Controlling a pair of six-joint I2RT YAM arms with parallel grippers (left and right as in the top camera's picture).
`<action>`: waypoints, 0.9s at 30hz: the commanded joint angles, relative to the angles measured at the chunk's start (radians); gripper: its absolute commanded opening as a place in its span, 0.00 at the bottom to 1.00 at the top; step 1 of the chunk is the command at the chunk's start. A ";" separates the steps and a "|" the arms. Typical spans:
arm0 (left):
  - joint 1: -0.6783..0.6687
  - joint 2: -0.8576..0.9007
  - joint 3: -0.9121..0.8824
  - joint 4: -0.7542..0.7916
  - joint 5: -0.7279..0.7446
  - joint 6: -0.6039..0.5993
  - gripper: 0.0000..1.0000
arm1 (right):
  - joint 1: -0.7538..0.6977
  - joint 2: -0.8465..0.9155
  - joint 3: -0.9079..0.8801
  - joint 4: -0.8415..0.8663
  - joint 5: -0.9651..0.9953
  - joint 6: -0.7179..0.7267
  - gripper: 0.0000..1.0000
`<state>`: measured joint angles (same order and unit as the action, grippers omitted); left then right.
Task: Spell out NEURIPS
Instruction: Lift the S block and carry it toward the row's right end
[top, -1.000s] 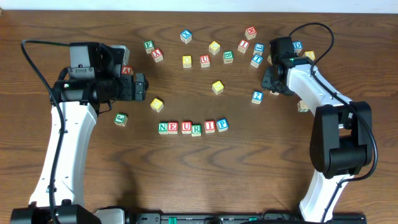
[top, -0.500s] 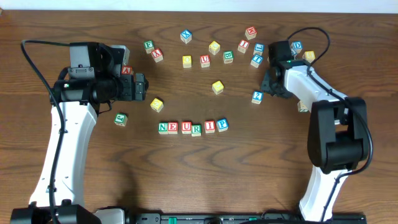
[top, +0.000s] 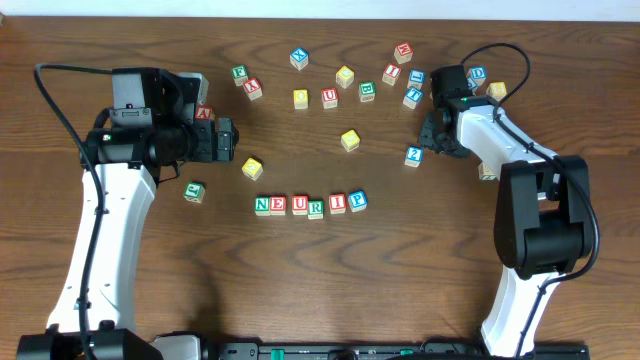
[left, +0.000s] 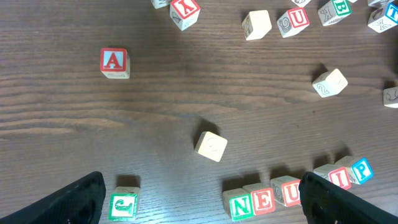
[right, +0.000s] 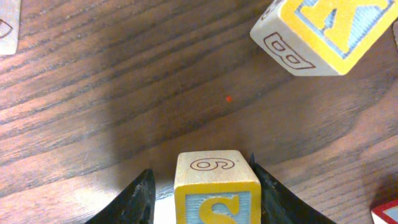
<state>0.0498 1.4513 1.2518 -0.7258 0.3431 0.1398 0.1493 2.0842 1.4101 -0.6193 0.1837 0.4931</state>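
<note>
Reading NEURIP in the row (top: 310, 204), we judge only S remains; the right gripper's open fingers surround the S block (right: 216, 183) well apart from it, left gripper (left: 202, 196) spread empty.

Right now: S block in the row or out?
Out. The row reads NEURIP, ending at the P block; the S block sits between the right gripper fingers, away from it.

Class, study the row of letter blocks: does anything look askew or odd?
The P block at the right end of the row sits twisted against its neighbours. The row reads only NEURIP; the S block sits between the fingers of the right end effector.
</note>
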 joint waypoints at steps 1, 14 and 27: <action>0.002 0.001 0.022 0.000 0.015 0.021 0.98 | 0.016 0.006 0.026 -0.012 0.019 -0.001 0.44; 0.002 0.001 0.022 0.000 0.015 0.021 0.98 | 0.016 0.006 0.058 -0.027 0.016 -0.011 0.43; 0.002 0.001 0.022 0.000 0.015 0.021 0.98 | 0.016 0.006 0.058 -0.031 0.016 -0.011 0.28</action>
<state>0.0498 1.4513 1.2518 -0.7258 0.3431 0.1398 0.1493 2.0842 1.4479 -0.6468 0.1837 0.4858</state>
